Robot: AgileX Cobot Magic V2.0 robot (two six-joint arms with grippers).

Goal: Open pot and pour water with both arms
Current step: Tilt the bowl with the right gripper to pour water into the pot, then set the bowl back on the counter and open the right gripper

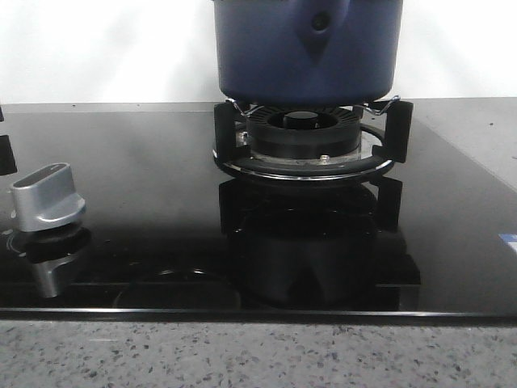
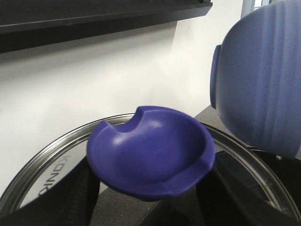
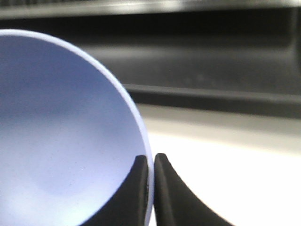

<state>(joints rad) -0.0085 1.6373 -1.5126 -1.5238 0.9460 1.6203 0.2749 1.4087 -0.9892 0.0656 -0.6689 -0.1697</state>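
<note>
Lid point(image 2: 150, 157) is off in the left claw point(image 2: 146, 207) - right claw point(image 3: 151, 188) pinches the bowl point(image 1: 307, 48) rim, pot still on the burner point(image 1: 303, 141) - pouring's left, I think.

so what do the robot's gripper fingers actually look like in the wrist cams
Only the fingers show. The right gripper has two matte black fingers with curved outer edges tapering to narrow tips. The left gripper's fingers are dark, blurred shapes. No cables, markings or arm links are visible.

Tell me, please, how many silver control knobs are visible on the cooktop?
1. The silver knob stands at the cooktop's front left, left of the burner ring; more may lie hidden beyond the frame's left edge.
</note>
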